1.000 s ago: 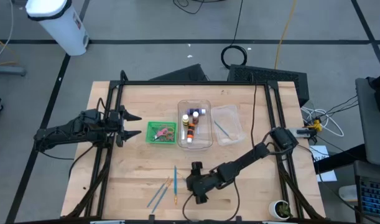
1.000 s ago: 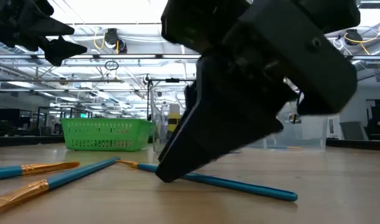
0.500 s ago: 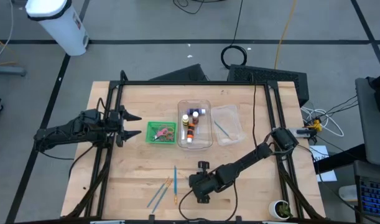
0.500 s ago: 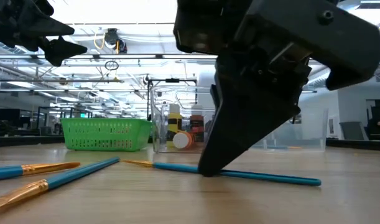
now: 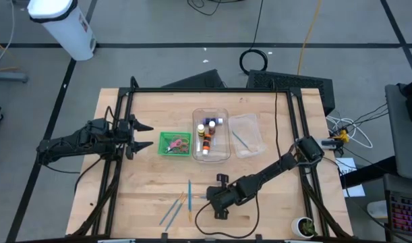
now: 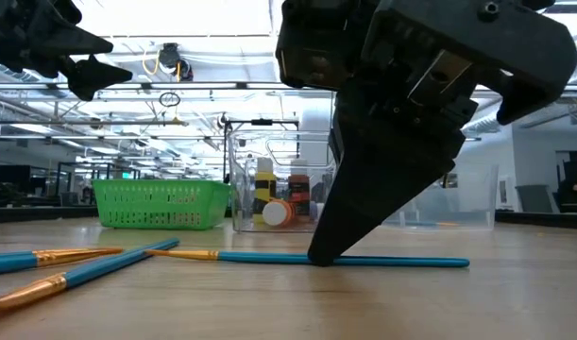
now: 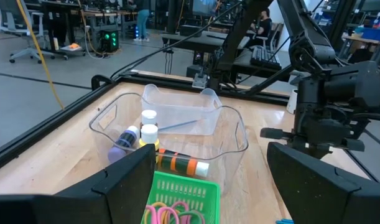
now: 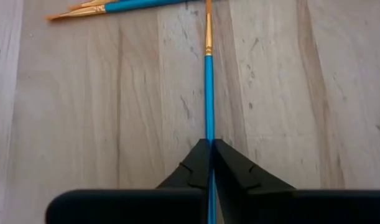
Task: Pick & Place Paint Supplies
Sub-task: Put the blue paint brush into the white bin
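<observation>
Bottles (image 5: 207, 135) and scissors (image 5: 174, 143) are sorted already; one brush (image 8: 209, 93) is clamped in the right hand (image 8: 210, 163), three brushes (image 5: 173, 210) are left.

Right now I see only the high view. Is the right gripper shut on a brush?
Observer: Yes, the right wrist view shows the right gripper shut on a blue brush.
Operator: Is the brush lifted?
Observer: No, in the low view it lies on the table.
Operator: What is in the basket?
Observer: The left wrist view shows scissors with pink handles in the basket; the left gripper waits open beside it.
</observation>
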Controlling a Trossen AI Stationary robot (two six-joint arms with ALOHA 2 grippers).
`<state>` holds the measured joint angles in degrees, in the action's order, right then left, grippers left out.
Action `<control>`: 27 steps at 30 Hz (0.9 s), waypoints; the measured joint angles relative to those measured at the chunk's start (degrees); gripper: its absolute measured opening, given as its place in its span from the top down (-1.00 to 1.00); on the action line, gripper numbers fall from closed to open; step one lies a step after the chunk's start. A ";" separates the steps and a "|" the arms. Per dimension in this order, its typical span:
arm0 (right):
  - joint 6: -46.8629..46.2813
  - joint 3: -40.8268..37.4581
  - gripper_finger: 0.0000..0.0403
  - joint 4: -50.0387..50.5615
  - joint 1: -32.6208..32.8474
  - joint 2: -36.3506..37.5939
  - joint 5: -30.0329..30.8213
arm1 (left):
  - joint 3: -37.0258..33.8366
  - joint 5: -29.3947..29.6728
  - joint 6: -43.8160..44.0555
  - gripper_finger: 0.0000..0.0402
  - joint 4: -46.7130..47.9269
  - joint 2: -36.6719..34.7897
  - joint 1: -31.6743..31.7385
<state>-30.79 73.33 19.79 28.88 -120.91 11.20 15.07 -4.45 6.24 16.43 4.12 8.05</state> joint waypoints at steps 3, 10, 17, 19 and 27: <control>0.07 -0.20 1.00 0.44 0.33 2.98 0.25 | 0.00 0.00 0.00 -0.54 -0.01 -0.01 -0.02; 2.04 -0.58 1.00 2.05 1.53 14.18 2.04 | 0.00 0.00 0.00 -0.54 -0.02 -0.02 -0.02; 3.21 -0.38 1.00 5.17 3.02 26.05 10.90 | 0.00 0.00 0.00 -0.54 -0.10 -0.01 -0.01; 2.76 -0.31 1.00 6.93 3.17 29.81 14.26 | 0.00 0.00 0.00 -0.55 -0.09 -0.02 -0.01; -4.48 -0.93 1.00 21.03 1.23 41.17 30.52 | 0.00 0.00 0.00 -0.55 -0.03 -0.01 -0.02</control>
<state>-35.27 72.40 40.82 30.12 -79.74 41.72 15.07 -4.45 6.24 16.39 4.11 8.04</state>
